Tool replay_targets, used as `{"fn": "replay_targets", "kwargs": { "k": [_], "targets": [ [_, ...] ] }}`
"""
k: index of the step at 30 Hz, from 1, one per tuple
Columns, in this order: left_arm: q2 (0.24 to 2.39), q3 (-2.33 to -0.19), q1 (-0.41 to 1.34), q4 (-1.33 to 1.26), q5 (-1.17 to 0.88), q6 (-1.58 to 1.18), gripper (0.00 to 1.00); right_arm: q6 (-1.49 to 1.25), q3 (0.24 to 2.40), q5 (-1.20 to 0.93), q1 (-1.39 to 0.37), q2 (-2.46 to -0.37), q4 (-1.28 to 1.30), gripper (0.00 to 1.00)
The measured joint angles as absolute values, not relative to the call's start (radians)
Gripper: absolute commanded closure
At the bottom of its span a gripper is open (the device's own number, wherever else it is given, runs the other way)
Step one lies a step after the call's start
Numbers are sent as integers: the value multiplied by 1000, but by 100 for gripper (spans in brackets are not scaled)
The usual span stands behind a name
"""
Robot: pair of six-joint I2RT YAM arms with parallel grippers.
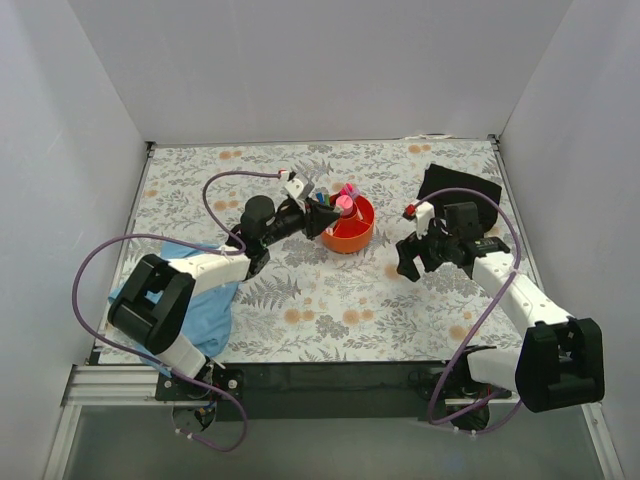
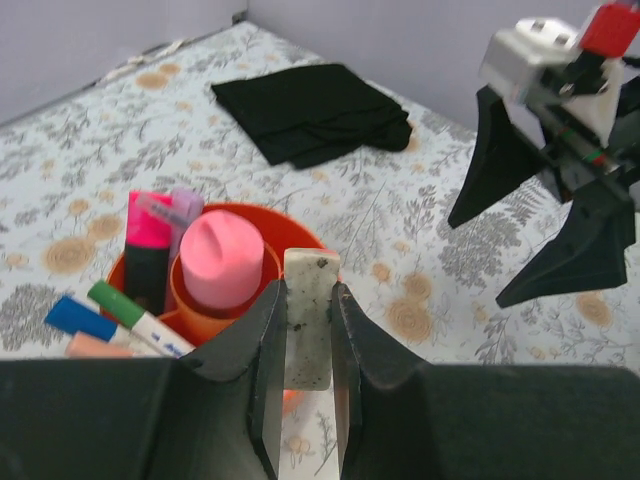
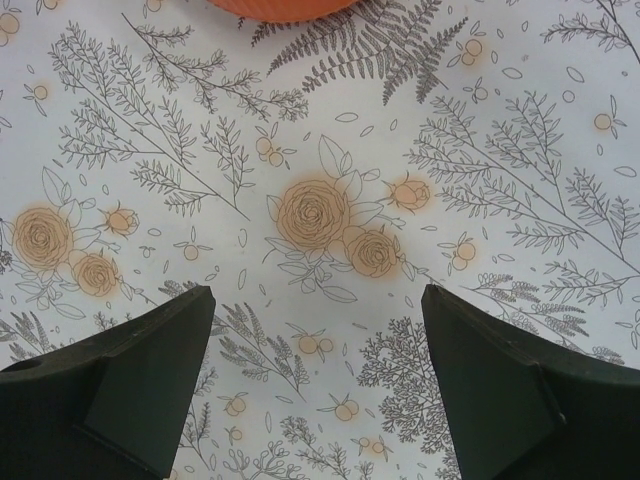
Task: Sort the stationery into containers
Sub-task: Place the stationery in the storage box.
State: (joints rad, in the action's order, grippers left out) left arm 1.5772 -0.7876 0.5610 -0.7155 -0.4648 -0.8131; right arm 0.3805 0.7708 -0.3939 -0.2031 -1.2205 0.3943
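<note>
The orange organizer (image 1: 350, 232) stands mid-table. Its central cup holds a pink piece (image 2: 222, 258). The outer ring holds a pink-and-black highlighter (image 2: 147, 250) and white pens with a blue cap (image 2: 75, 315) and a green cap (image 2: 110, 298). My left gripper (image 2: 305, 290) hovers at the organizer's left rim, shut on a speckled tan block (image 2: 308, 320) held upright between the jaws. My right gripper (image 3: 315, 295) hangs wide open over bare tablecloth to the right of the organizer (image 3: 280, 8), with nothing between its fingers.
A black cloth (image 1: 458, 185) lies at the back right, behind the right arm. A blue cloth (image 1: 200, 300) lies at the front left under the left arm. White walls enclose the table on three sides.
</note>
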Motion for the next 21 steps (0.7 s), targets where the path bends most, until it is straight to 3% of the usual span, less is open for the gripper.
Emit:
{"fn": "replay_targets", "kwargs": {
  "k": [21],
  "targets": [
    [1782,-846,618,-875,-502,-841,100,365,722,-397,-144,-1173,405,6]
  ]
}}
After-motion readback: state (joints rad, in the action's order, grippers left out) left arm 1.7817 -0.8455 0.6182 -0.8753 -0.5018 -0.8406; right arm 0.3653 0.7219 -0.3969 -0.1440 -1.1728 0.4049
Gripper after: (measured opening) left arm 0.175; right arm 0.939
